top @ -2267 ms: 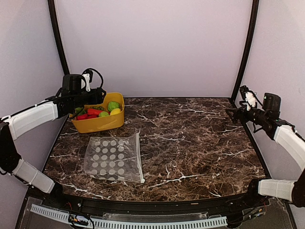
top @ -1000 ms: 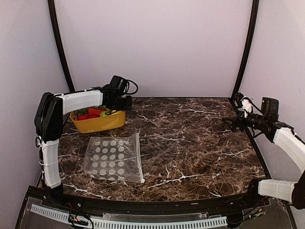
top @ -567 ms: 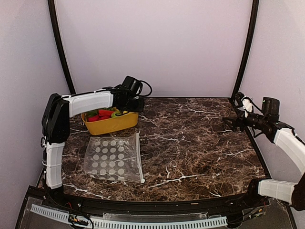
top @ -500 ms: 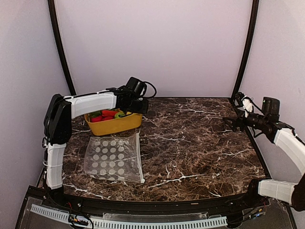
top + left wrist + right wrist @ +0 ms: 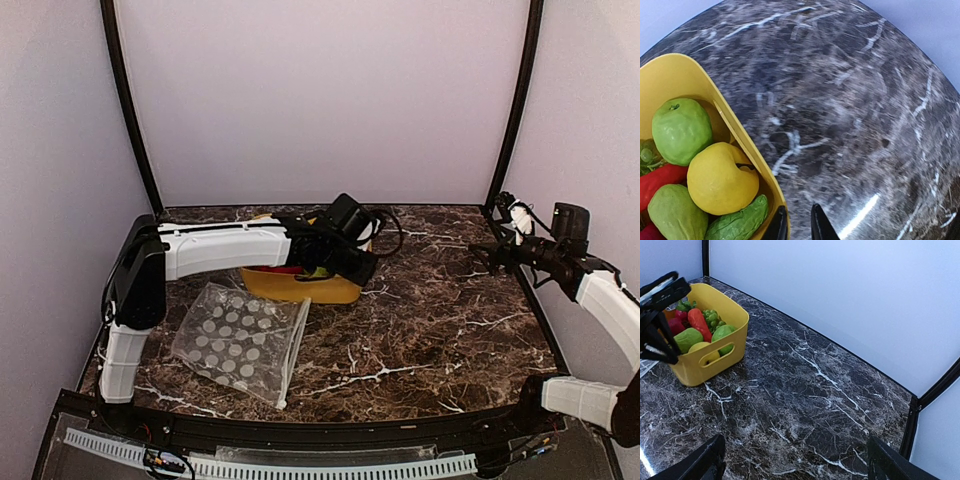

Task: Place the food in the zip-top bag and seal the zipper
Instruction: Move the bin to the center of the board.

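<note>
Across the bench (image 5: 450, 330) it's come! The left arm (image 5: 220, 250) is stretched out long, and the yellow bin (image 5: 300, 287) has travelled with it from the far-left corner to mid-bench. The zip-top bag (image 5: 238, 340) has been knocked askew too. It lies empty just in front of the bin, clear with white dots, and the whitish strip down its right edge looks like the zipper (image 5: 293, 355), though it's hard to be sure from up here.

All the food sits in the bin. From the wrist views there's a yellow toy fruit (image 5: 722, 177), a green apple (image 5: 681, 129), a long red piece (image 5: 700, 322) and green grapes (image 5: 712, 316).

The left fingers (image 5: 821, 227) are drawn narrow, one either side of the bin's wall, pinching its rim. Over by the right edge the right arm (image 5: 600, 290) hangs well clear, right fingers (image 5: 700, 462) spread wide with nothing between them.
</note>
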Controlling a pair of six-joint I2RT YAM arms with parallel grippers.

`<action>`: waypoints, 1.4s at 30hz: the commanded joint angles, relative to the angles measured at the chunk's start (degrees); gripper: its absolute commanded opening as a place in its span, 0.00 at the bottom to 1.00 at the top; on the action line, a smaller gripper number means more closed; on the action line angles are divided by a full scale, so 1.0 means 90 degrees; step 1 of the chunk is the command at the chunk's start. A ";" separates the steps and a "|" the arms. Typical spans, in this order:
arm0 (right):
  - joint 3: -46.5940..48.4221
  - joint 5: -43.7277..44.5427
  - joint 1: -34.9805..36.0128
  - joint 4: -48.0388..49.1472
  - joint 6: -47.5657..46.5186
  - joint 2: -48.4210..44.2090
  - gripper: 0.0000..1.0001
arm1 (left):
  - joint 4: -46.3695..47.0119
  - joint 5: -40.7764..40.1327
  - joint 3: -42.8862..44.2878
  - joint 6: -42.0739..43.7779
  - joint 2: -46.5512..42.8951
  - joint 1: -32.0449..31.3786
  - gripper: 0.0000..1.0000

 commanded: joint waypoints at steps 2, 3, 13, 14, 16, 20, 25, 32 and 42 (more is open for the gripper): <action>0.0017 0.0211 0.0021 0.0119 0.0043 -0.0047 0.95 | -0.0219 0.1049 0.0198 0.0720 -0.0025 -0.0808 0.16; 0.0028 0.0215 0.0021 0.0116 0.0088 -0.0035 0.95 | -0.0348 0.1164 0.0192 0.0791 -0.0024 -0.0880 0.15; 0.2012 -0.0245 0.0437 -0.1941 -0.0215 0.1253 0.90 | -0.0643 -0.0099 -0.0693 0.1577 -0.1722 -0.1245 0.60; 0.2288 -0.0244 0.0682 -0.2201 -0.0263 0.1479 0.90 | -0.0413 -0.0505 -0.1117 0.1704 -0.2226 -0.1238 0.70; 0.2726 -0.0181 0.0930 -0.2569 -0.0293 0.1873 0.90 | 0.0070 -0.1295 -0.1903 0.1899 -0.2983 -0.1193 0.92; 0.3661 0.0273 0.1679 -0.3174 -0.0394 0.2746 0.86 | 0.0914 -0.2344 -0.3644 0.1097 -0.4444 -0.0502 0.99; 0.5061 0.1165 0.2545 -0.4001 -0.0611 0.4167 0.72 | 0.1213 -0.2234 -0.5212 0.0066 -0.5932 0.0791 0.99; 0.7377 0.1491 0.2983 -0.5413 -0.0918 0.6423 0.51 | 0.2818 -0.2506 -0.6829 0.0645 -0.6980 0.1334 0.99; 0.8603 0.1525 0.3424 -0.5809 -0.0930 0.7788 0.47 | 0.1258 -0.2882 -0.6202 -0.0670 -0.6387 0.2066 0.99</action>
